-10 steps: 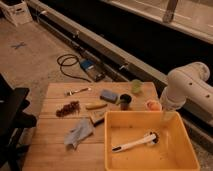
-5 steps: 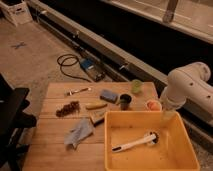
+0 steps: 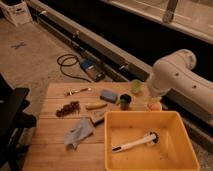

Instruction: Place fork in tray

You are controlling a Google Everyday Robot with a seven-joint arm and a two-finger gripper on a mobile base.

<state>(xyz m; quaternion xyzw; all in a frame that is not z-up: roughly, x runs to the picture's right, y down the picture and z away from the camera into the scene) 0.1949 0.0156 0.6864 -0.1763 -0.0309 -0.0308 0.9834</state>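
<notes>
The fork is a small pale silvery utensil lying on the far left of the wooden table. The tray is a large yellow tub at the table's near right; a white brush with a black tip lies inside it. My white arm comes in from the right. My gripper is at its lower end, just behind the tray's far wall and far to the right of the fork.
Between fork and tray lie a blue sponge, a yellowish oblong piece, a dark cup and a green cup. A grey-blue cloth and a brown cluster lie on the left. A dark chair stands left of the table.
</notes>
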